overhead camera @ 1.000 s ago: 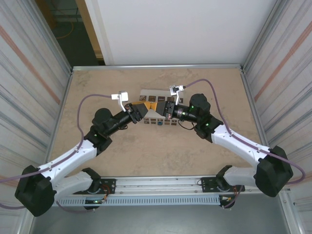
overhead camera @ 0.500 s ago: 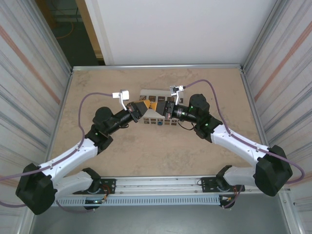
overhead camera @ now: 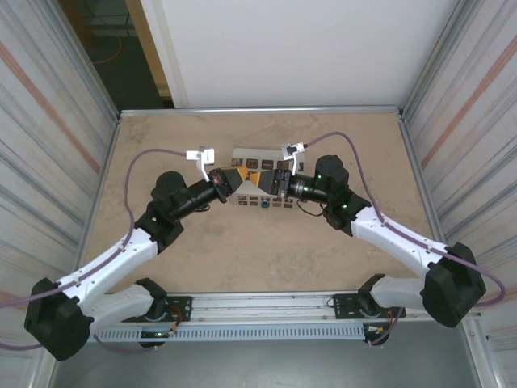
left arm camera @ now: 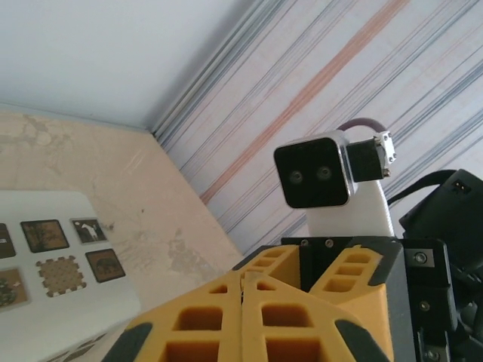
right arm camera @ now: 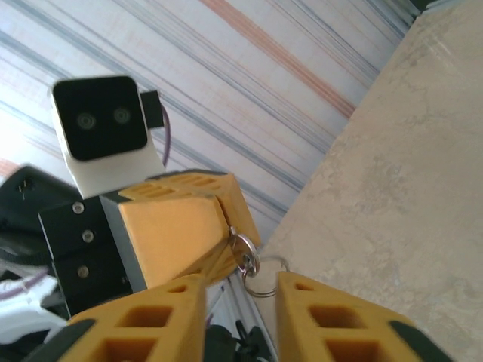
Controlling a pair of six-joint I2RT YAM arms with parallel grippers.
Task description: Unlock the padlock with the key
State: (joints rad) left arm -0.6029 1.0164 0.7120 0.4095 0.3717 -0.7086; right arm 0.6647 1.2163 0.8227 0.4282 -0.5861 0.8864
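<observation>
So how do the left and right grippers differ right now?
The left gripper is shut, fingers pressed together; the right gripper is open with a clear gap. The left gripper pinches metal key rings at its tip; the right gripper grips nothing. Both have yellow fingers and face each other tip to tip.

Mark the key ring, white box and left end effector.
key ring point(right arm camera: 253, 262), right wrist view, where its loops overlap.
white box point(left arm camera: 53, 205), left wrist view, bare face above tiles.
left end effector point(left arm camera: 241, 280), left wrist view, seam between fingertips.
</observation>
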